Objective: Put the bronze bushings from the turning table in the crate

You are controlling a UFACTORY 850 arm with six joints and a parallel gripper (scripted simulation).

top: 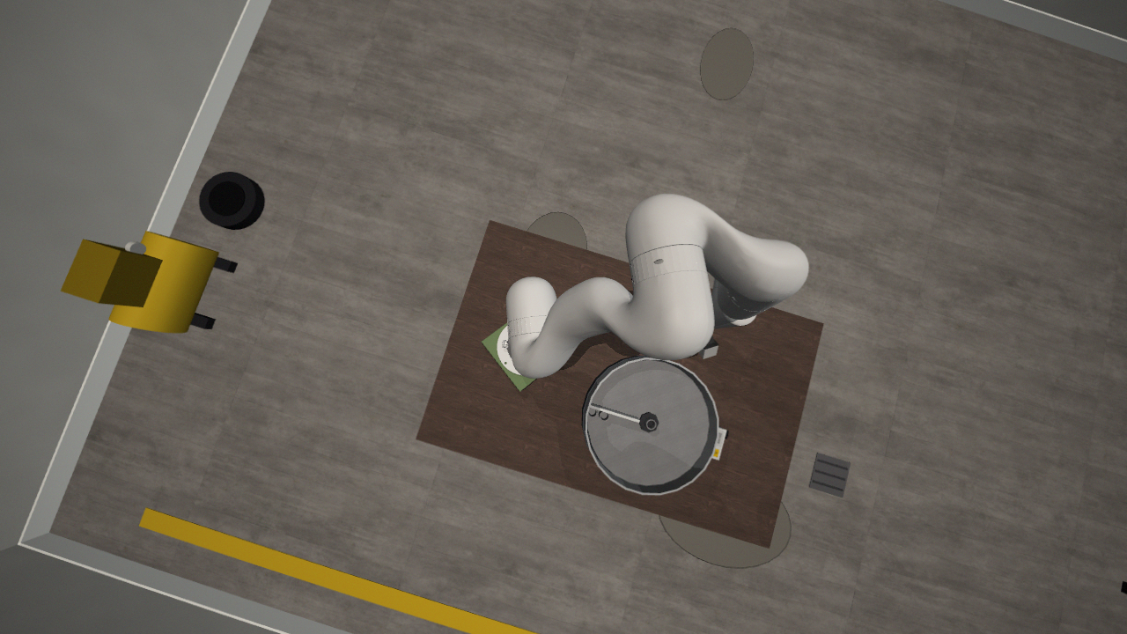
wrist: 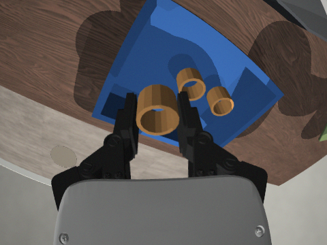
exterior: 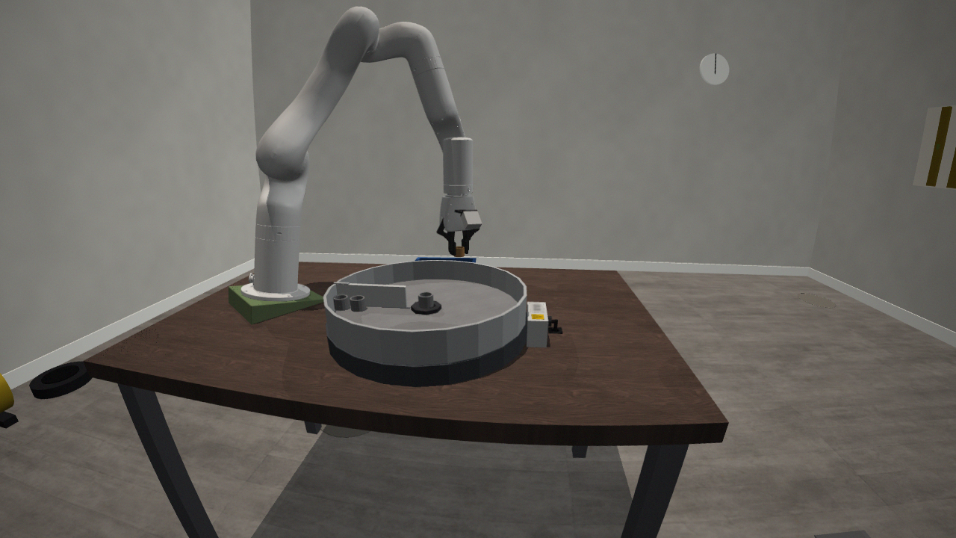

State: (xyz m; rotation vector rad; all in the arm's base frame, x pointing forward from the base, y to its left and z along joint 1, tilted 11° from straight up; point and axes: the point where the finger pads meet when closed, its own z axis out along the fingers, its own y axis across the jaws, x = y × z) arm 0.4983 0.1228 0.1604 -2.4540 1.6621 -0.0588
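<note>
Wrist view shows the black two-finger gripper (exterior: pixel 458 246) (wrist: pixel 157 105) closed on a bronze-coloured, hollow cylindrical bushing (exterior: pixel 459 251) (wrist: pixel 157 111), one finger pressing on each side. The held bushing is above the blue, open-topped crate (exterior: pixel 427 258) (wrist: pixel 114 71), near its rim, and it seems to me not yet released or resting on anything.

Inside the crate there are two more bronze bushings, one (wrist: pixel 191 84) beside the right-hand finger in this view and another (wrist: pixel 220 101) a little farther out. Both stand on the crate floor, apart from each other.

Outward from there, the grey round turning table (top: pixel 658 465) (exterior: pixel 427 344) stands on the dark brown wooden bench (top: pixel 488 409) (exterior: pixel 601 381). On it are two steel-grey bushings, the first (top: pixel 592 412) (exterior: pixel 340 302) nearer to the wall and the second (top: pixel 603 415) (exterior: pixel 357 303) next to it, both beside the thin straight divider (top: pixel 618 413) (exterior: pixel 381 294). I can see no bronze one on the turning table.

So the work is, I judge, almost finished: two bronze bushings are delivered and the third is in the grip. What is left is to lower it gently, let go, allow it to become still, and raise the white arm (top: pixel 669 299) (exterior: pixel 320 87) free. The steel pieces should remain where they are.
</note>
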